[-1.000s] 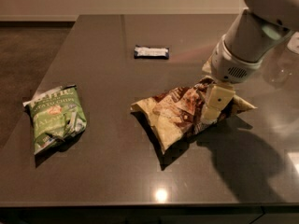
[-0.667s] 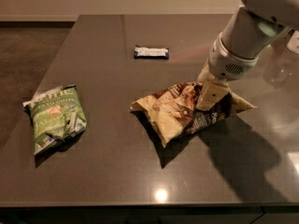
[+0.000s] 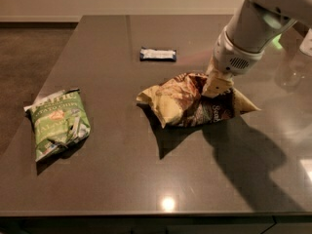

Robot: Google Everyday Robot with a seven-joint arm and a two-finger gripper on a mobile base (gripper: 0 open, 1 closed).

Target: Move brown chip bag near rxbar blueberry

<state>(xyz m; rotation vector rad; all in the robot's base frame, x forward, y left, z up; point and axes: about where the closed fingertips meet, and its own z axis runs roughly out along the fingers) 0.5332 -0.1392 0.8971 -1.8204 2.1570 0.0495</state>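
Observation:
The brown chip bag (image 3: 183, 101) lies crumpled in the middle of the dark table (image 3: 146, 179), its left corner raised a little. My gripper (image 3: 216, 87) comes down from the upper right and is shut on the bag's upper right part, with one cream-coloured finger (image 3: 218, 85) pressed into the foil. The rxbar blueberry (image 3: 158, 54), a small dark blue bar with a white band, lies flat farther back and left of the gripper, much less than a bag's width from the brown bag.
A green chip bag (image 3: 58, 123) lies near the table's left edge. A clear, glassy object (image 3: 291, 69) stands at the right, behind my arm. The table's front edge (image 3: 146, 212) runs along the bottom, and the floor shows at the left.
My gripper has moved farther back and to the left, toward the rxbar, with the brown chip bag in it. The bag has bunched up and shifted with it. The other items have not moved.

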